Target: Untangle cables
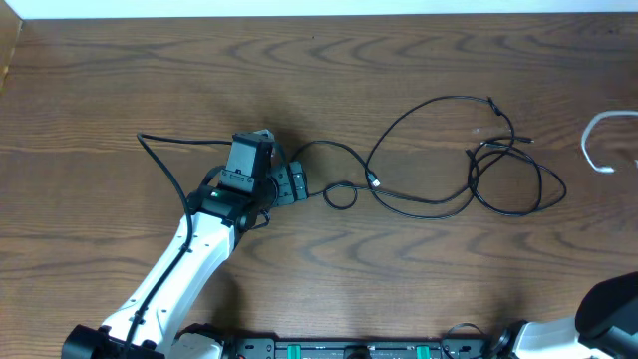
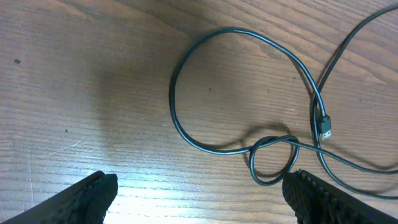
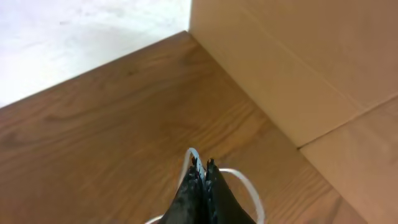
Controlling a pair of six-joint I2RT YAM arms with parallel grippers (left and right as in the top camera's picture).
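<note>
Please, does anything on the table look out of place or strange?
The black cables cross themselves: a small loop sits beside a plug near the left hand, and more loops overlap in a bunch to the right. The white cable hangs from the right hand at the right edge, partly out of view. Nothing looks damaged.

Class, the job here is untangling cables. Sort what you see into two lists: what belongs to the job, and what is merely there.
Belongs to the job:
- black cables, looped over one another
- white cable
- left gripper, open
- right gripper, shut

Merely there:
- wooden table
- left arm's own thick cable
- tan panel beside the table
</note>
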